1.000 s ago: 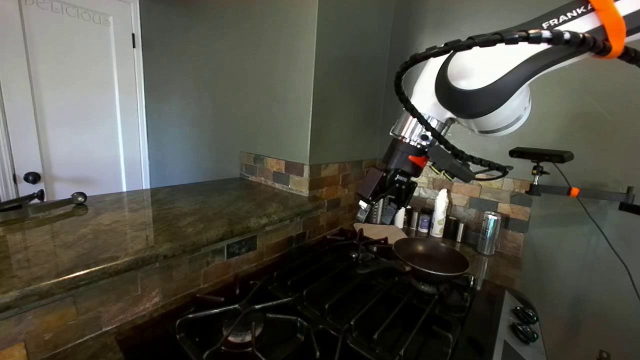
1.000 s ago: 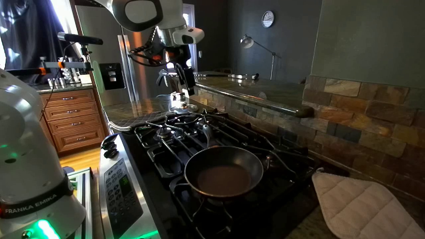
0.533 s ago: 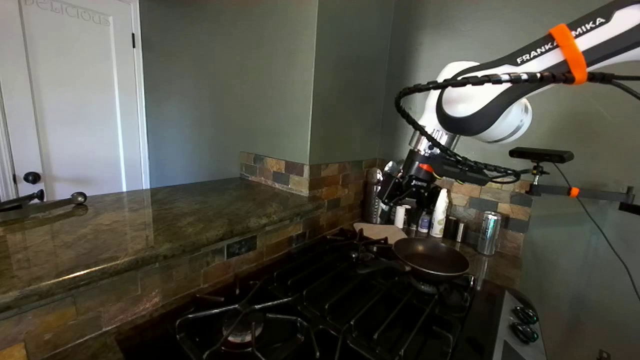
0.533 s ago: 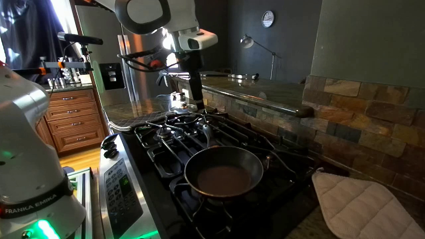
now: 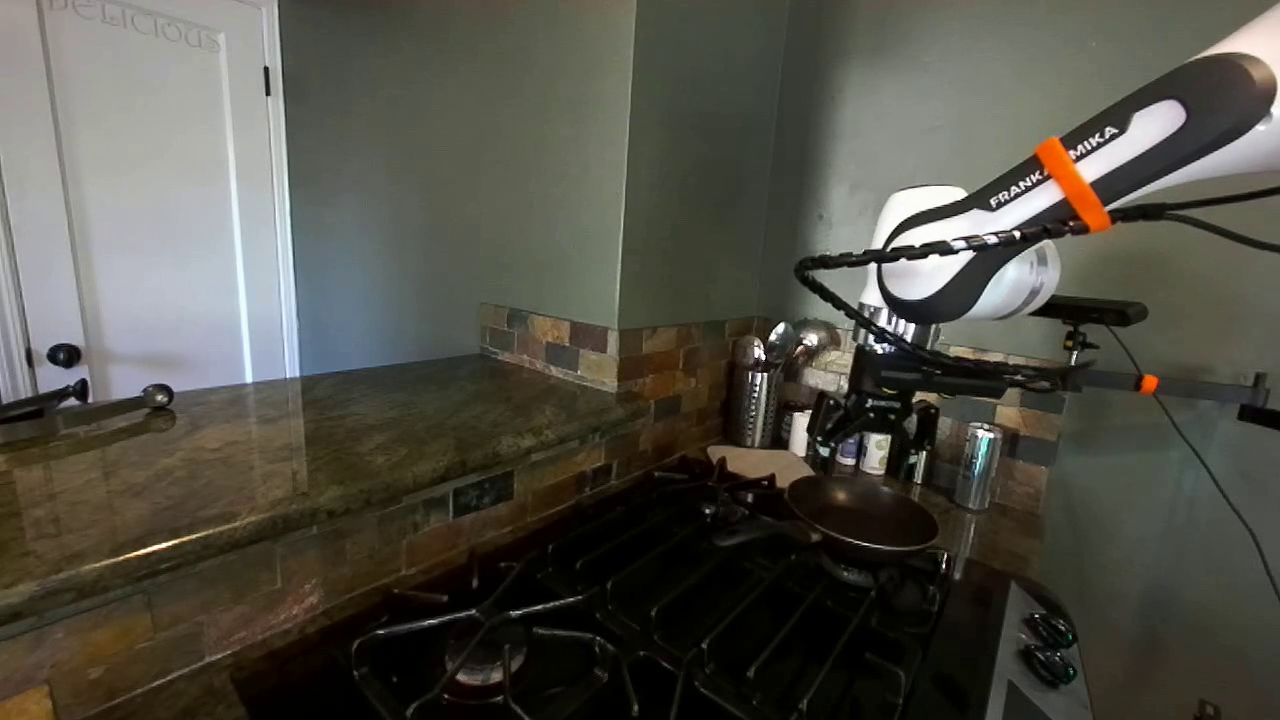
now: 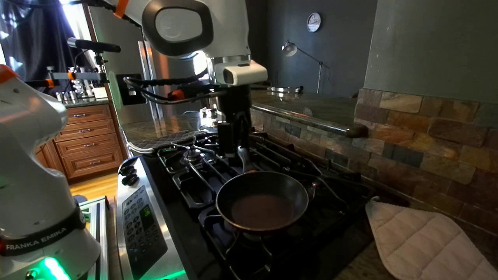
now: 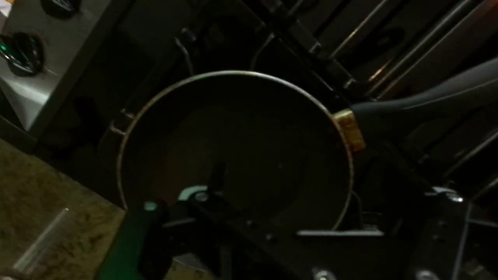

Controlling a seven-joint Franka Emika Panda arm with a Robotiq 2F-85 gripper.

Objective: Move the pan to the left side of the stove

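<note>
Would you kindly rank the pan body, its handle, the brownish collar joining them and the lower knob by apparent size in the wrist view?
From largest to smallest:
1. Pan body
2. Handle, cut off by the right edge
3. Lower knob
4. Collar

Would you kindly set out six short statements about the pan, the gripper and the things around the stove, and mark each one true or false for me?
The pan sits on the stove. True.
The gripper stands open. True.
The pan's handle is clamped in the gripper. False: the handle is apart from it, ungripped.
The pot holder lies inside the pan. False: the pot holder lies beside the stove.
The steel canister stands upright with utensils in it. True.
The clock is square. False: the clock is round.
</note>
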